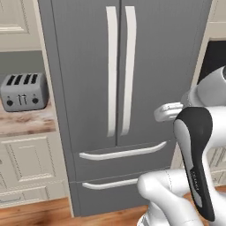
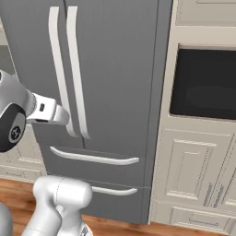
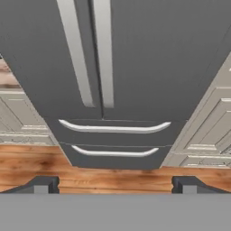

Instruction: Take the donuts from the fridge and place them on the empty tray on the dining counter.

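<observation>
Hand view: tall dark grey French-door fridge [image 3: 135,67] faced, doors shut; tool [image 3: 115,184] spread wide, nothing held, aimed toward long white curved handles [image 3: 103,52], probably for door pull.

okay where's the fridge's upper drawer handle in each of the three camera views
Left base view: upper drawer handle, lower centre, under the doors.
Right base view: lower left, right of the arm.
Hand view: centre, above the wood floor.
Shared landmark: the paired door handles directly above it.
</observation>
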Available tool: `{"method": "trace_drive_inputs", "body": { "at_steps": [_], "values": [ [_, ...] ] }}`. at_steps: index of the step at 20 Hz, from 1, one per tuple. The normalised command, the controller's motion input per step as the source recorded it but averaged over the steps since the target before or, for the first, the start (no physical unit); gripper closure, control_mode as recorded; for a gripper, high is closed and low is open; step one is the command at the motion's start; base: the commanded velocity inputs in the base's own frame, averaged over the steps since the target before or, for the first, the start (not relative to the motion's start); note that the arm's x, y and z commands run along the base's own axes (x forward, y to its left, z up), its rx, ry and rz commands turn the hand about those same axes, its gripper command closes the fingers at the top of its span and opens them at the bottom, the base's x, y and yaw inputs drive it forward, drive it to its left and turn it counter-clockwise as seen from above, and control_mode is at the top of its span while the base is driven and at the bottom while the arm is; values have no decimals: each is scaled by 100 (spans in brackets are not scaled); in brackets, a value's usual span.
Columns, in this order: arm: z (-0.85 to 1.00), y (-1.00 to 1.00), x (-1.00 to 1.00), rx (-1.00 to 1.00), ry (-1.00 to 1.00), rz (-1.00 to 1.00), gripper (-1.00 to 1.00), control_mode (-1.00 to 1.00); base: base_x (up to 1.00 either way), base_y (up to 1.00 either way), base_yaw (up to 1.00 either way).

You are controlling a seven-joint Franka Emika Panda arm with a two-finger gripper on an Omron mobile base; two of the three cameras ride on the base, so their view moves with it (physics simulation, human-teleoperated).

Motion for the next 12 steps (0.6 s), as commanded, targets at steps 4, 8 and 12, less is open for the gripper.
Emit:
{"method": "trace_drive_inputs", "body": {
  "at_steps": [4,8,12],
  "values": [
    [0,0,0,0,0,0,-100,100,-4,48,0],
    [0,0,0,0,0,0,-100,100,-41,0,0],
    [0,0,0,0,0,0,-100,100,-21,2,0]
  ]
}}
